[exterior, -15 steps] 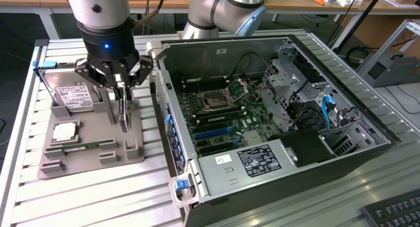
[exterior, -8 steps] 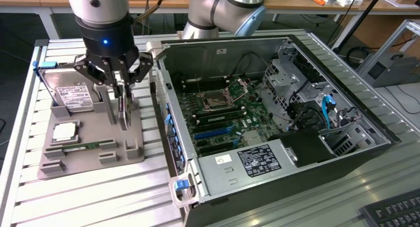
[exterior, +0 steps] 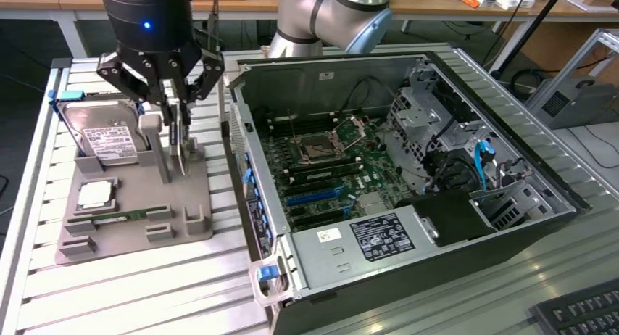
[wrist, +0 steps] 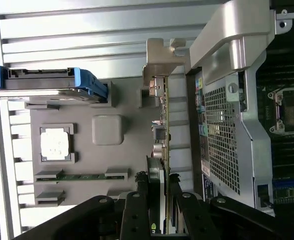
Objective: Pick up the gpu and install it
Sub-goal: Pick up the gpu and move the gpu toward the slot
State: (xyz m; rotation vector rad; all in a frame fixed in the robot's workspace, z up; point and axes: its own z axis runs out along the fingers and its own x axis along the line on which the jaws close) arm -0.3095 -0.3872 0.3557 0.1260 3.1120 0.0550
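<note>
Seemingly gpu clamped within gripper.

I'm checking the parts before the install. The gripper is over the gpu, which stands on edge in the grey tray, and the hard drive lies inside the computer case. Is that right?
Not quite. The hard drive is not inside the computer case. As the exterior view shows, it rests in the grey tray outside the case, beside the gpu. The rest holds: the gripper is over the gpu, which stands on edge in that tray.

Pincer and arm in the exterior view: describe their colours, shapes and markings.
The pincer has a black cylindrical body with a small blue light and black linkage fingers. The arm is silver-grey with rounded joints and a pale blue cap.
</note>
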